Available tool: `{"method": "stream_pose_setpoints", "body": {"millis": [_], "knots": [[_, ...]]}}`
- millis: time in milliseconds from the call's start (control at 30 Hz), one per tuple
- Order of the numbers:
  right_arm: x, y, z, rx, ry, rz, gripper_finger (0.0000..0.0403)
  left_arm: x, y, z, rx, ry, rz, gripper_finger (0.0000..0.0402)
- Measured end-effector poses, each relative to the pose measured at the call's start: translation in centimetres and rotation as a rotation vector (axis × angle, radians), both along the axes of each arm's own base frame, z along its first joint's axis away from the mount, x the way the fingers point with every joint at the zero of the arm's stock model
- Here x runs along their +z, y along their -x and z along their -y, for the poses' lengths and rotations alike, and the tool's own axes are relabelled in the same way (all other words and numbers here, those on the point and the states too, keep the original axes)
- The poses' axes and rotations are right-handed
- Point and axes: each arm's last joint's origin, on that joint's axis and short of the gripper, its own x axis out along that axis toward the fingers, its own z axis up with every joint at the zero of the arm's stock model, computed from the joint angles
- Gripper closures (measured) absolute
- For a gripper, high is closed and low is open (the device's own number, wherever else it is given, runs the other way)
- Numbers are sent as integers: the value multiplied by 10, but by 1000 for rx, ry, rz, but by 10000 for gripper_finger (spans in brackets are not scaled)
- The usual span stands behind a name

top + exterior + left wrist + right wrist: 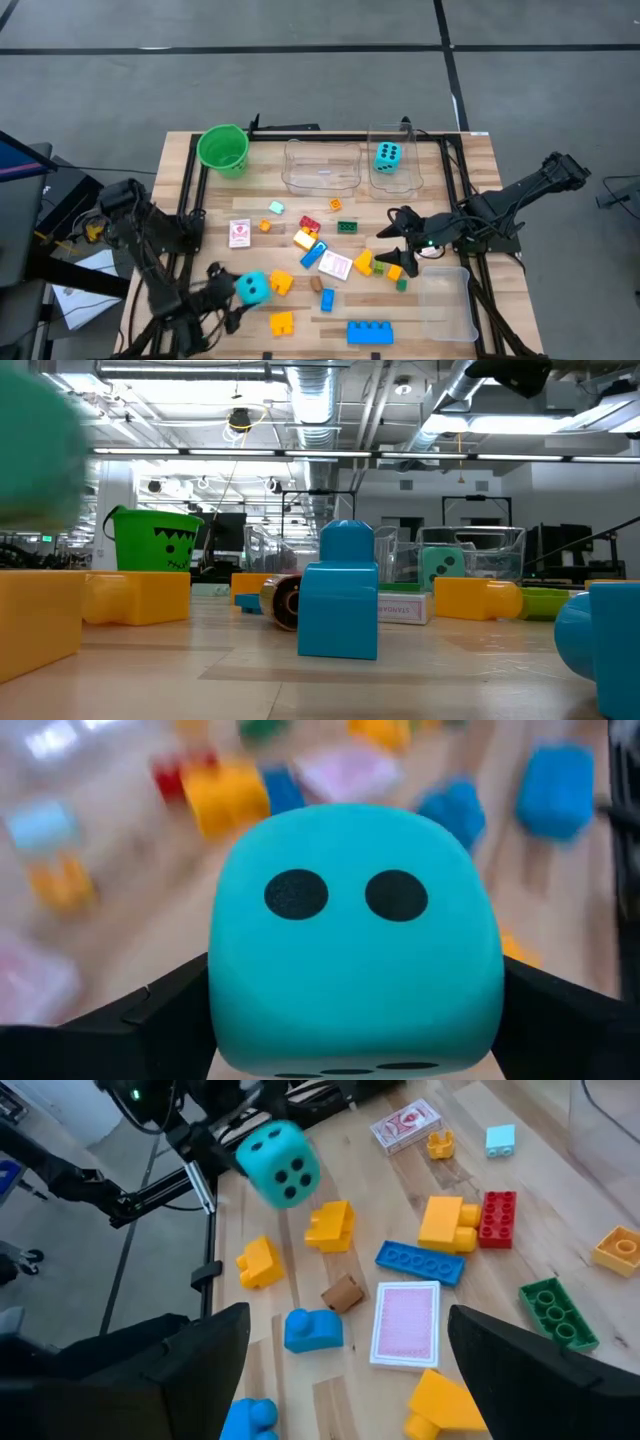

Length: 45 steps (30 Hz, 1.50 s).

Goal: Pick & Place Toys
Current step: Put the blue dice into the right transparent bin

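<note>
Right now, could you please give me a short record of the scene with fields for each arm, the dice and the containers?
left arm: its gripper grips a cyan die between the jaws, near the table's front left
right arm: its gripper open, empty, over the blocks right of centre
second die: inside the clear tub at the back right
green bucket: back left, upright
other tubs: one back centre, one front right
loose toys: blocks and cards on the table
</note>
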Motion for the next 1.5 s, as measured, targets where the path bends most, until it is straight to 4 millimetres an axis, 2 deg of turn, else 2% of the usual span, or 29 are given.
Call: {"method": "stream_pose_setpoints", "body": {"millis": [200, 400, 467, 567, 733, 867, 967, 1133, 1300, 1500], "knots": [[-1, 0, 1, 2, 47, 2, 72, 36, -55, -54, 101, -200, 59, 47], [-4, 1, 6, -27, 105, -36, 72, 71, -109, -130, 181, -378, 26, 40], [-7, 2, 9, -58, 139, -59, 72, 80, -129, -158, 98, -382, 35, 44], [-9, 3, 15, -98, 184, -89, 72, 93, -156, -200, -89, -340, 177, 47], [-4, 13, 26, -132, 198, -105, 72, 92, -177, -267, -168, -327, 360, 44], [16, 32, 36, -165, 195, -34, 72, 82, -193, -309, -186, -239, 458, 49], [32, 47, 43, -188, 200, 49, 72, 75, -216, -322, -196, -227, 465, 48], [45, 71, 54, -230, 208, 131, 72, 67, -267, -323, -246, -266, 465, 45], [47, 85, 61, -286, 236, 142, 72, 59, -309, -331, -230, -306, 441, 46], [42, 90, 66, -384, 335, 94, 72, 39, -341, -362, -171, -312, 414, 46]]}}
